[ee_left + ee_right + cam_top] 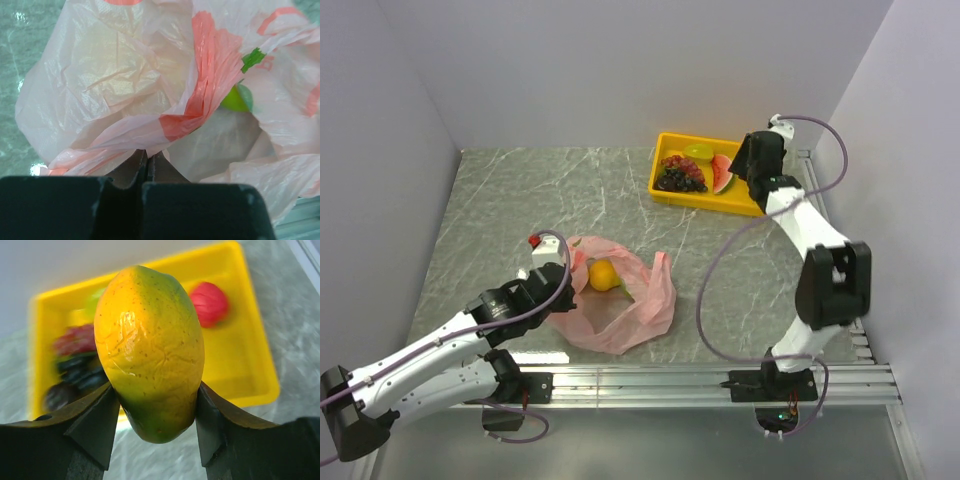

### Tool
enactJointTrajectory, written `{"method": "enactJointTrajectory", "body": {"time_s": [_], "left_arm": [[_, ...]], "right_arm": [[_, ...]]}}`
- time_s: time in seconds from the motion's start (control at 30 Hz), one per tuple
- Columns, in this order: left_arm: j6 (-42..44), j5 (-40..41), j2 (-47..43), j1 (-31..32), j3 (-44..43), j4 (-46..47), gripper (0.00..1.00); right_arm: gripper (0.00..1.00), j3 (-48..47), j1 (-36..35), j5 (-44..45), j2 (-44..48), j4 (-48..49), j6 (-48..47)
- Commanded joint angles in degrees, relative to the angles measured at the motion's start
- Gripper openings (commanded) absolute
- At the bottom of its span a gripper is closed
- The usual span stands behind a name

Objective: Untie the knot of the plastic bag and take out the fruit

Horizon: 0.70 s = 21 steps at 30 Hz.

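Note:
The pink plastic bag lies on the table with its mouth gaping, and an orange fruit shows inside. No knot shows in any view. My left gripper is at the bag's left rim. In the left wrist view that gripper is shut on a fold of the plastic bag, and a green fruit peeks from inside. My right gripper hovers at the tray's right end. In the right wrist view it is shut on a yellow-green, mango-like fruit.
The yellow tray at the back right holds a dark grape bunch, a watermelon slice and a pale green piece. Under the mango the tray appears blurred. Walls close the table on the left, back and right.

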<state>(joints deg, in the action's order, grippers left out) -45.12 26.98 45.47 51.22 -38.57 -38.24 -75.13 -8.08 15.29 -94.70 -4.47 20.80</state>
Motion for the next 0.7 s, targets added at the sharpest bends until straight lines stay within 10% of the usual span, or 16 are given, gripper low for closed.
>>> {"method": "enactJointTrajectory", "body": {"time_s": [0.0, 0.13, 0.23, 0.27, 0.37, 0.67], "left_arm": [[1.18, -0.97, -1.53, -0.25, 0.25, 3.61, 0.01], [1.09, 0.35, -1.79, -0.33, -0.28, 3.08, 0.01], [1.18, 0.35, -2.06, -0.33, -0.19, 3.35, 0.01], [1.18, 0.26, -2.06, -0.33, -0.19, 3.43, 0.01], [0.92, 0.44, -2.14, -0.33, -0.28, 3.17, 0.0], [0.91, 0.26, -2.06, -0.33, -0.11, 3.43, 0.01]], "right_arm": [[0.04, -10.52, 2.71, 3.78, -8.73, -9.32, 4.34], [0.15, -17.57, 3.85, 5.63, -17.18, -13.28, 5.74], [0.42, -21.35, 4.65, 5.63, -21.31, -16.0, 7.5], [0.69, -21.81, 4.82, 5.54, -22.36, -16.79, 8.2], [0.9, -21.55, 4.74, 5.37, -22.2, -16.71, 8.73], [0.94, -14.96, 1.32, 2.83, -11.15, -13.11, 2.6]]}}
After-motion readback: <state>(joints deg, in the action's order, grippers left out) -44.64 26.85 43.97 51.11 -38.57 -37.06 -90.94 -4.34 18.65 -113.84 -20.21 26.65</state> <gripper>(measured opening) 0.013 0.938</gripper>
